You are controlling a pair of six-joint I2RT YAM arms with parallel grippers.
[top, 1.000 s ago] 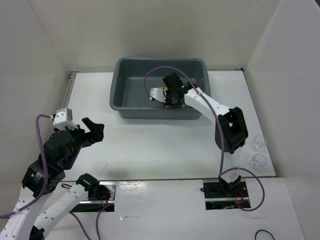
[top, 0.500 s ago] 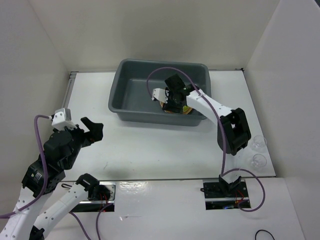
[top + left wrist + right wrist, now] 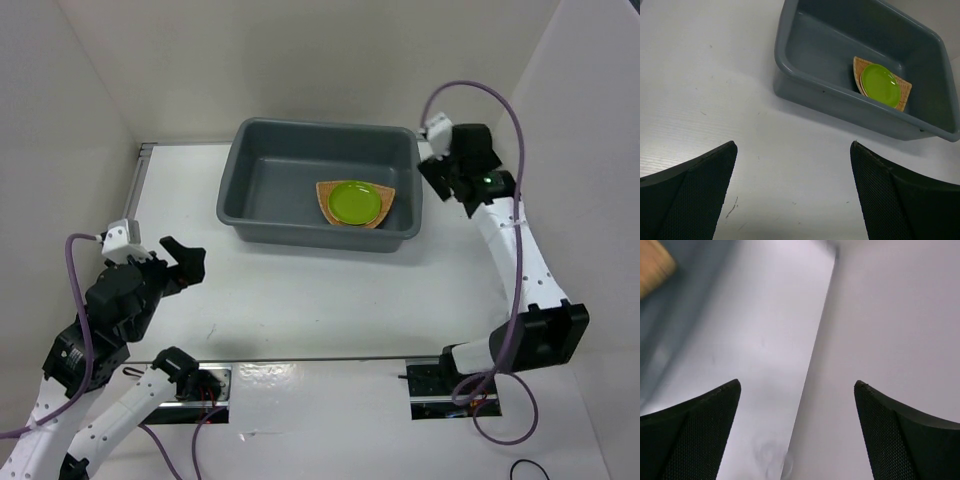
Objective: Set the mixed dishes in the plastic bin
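The plastic bin (image 3: 232, 190) is a dark grey tub at the back centre of the table. Inside it, at the right, a lime-green round plate (image 3: 355, 202) lies on an orange woven plate (image 3: 326, 196). The left wrist view shows the same stack, green plate (image 3: 880, 84) on orange plate (image 3: 905, 91), inside the bin (image 3: 782, 65). My right gripper (image 3: 432, 172) hangs open just outside the bin's right rim, holding nothing (image 3: 797, 382). A corner of the orange plate (image 3: 652, 270) shows at its view's top left. My left gripper (image 3: 195, 258) stands open and empty over the bare table front left of the bin (image 3: 793, 145).
White walls close in the table on the left, back and right. The right arm stretches along the right side of the table. Cables loop from both wrists.
My right gripper opened over the bin and let the green and orange plates go there. The arm then swung out to the right, past the bin's rim. The left arm stayed still.
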